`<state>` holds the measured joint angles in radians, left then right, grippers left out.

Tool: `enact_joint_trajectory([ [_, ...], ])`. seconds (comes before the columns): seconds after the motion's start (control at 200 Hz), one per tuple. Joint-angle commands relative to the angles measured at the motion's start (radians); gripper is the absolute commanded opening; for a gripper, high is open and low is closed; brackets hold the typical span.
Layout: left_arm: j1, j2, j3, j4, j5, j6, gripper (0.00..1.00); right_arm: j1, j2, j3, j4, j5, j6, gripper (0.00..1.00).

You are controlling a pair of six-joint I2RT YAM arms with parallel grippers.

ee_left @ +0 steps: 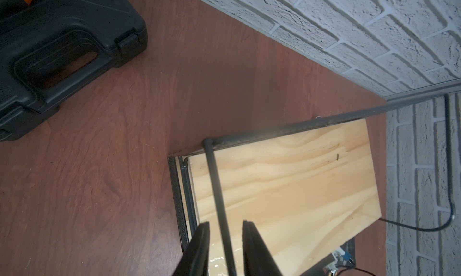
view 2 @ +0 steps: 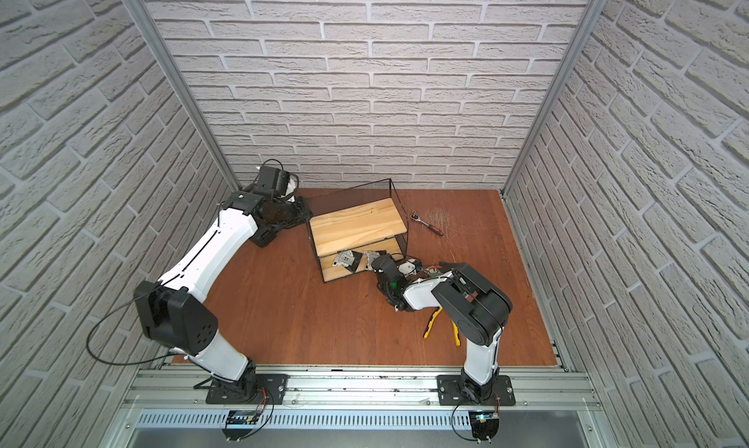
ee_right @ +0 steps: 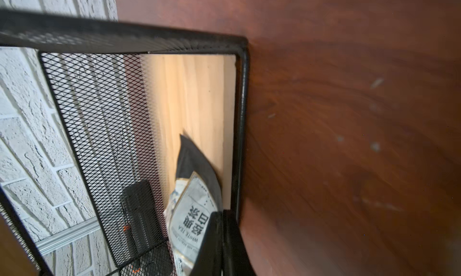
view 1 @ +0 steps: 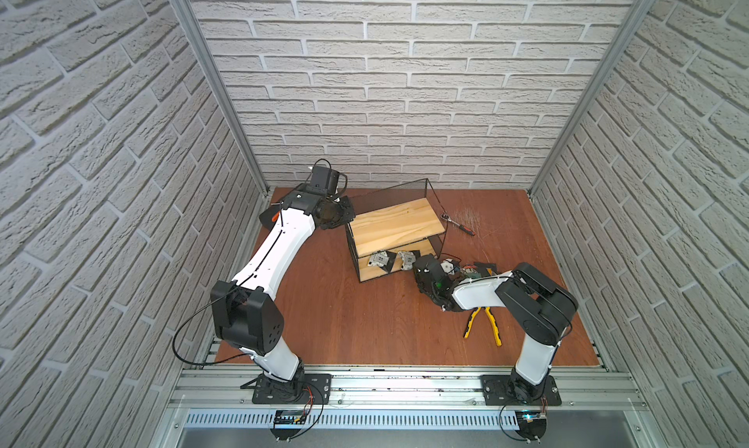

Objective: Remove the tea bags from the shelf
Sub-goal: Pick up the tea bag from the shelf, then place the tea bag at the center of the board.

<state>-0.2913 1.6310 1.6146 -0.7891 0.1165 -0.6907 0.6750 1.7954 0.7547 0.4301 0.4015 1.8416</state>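
The right claw [ee_right: 222,216] is pressing its jaws together at the lower tier of the shelf [view 1: 395,223], at the corner nearest its own arm. It is sitting right against the edge of a white-grey tea bag [ee_right: 189,212] that is lying over a black tea bag [ee_right: 197,160]. Whether a corner of the white-grey one is caught between the jaws cannot be told. The right arm is rising from its base and folding sharply at the elbow. Its forearm is running low over the table [view 1: 364,324] toward the shelf, above the yellow-handled pliers [view 1: 484,324]. Other tea bags [view 1: 379,259] are lying on the lower board, and a few more [view 1: 484,268] are lying on the table just beside the right forearm. The left claw [ee_left: 225,223] is holding its jaws apart astride a top rod of the shelf's frame, with a gap showing on either side of the rod. The left arm is reaching long from its raised elbow to the shelf's far left corner, its wrist bending over near the black tool case [ee_left: 62,50]. A ratchet wrench [view 1: 458,223] is lying beyond the shelf.
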Motion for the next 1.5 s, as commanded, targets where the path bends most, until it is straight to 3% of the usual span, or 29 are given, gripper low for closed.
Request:
enact_joint_trajectory([
  [0.0,0.007,0.005,0.019,0.01,0.006,0.016,0.28,0.012,-0.115,-0.025,-0.057,0.018,-0.038,0.02],
  [0.26,0.009,0.017,0.032,0.008,0.018,0.044,0.27,0.047,-0.357,-0.061,-0.242,-0.081,-0.198,0.02],
  [0.545,0.009,0.015,0.037,0.001,0.031,0.061,0.27,0.106,-0.524,-0.109,-0.411,-0.423,-0.565,0.02],
  [0.76,0.008,0.013,0.03,-0.002,0.041,0.074,0.28,0.143,-0.53,-0.192,-0.476,-0.545,-0.607,0.02],
  [0.94,0.009,0.012,0.028,-0.011,0.045,0.087,0.29,0.153,-0.478,-0.233,-0.476,-0.56,-0.562,0.05],
  [1.125,0.008,0.015,0.025,-0.017,0.04,0.096,0.28,0.153,-0.528,-0.231,-0.564,-0.518,-0.561,0.35],
  [1.21,0.01,0.015,0.024,-0.02,0.034,0.101,0.27,0.153,-0.594,-0.219,-0.62,-0.484,-0.569,0.43],
  [1.395,0.012,0.021,0.04,-0.038,0.021,0.122,0.26,0.154,-0.64,-0.139,-0.69,-0.443,-0.571,0.47],
  [1.495,0.012,0.02,0.039,-0.043,0.022,0.135,0.25,0.153,-0.589,-0.102,-0.622,-0.431,-0.553,0.43],
])
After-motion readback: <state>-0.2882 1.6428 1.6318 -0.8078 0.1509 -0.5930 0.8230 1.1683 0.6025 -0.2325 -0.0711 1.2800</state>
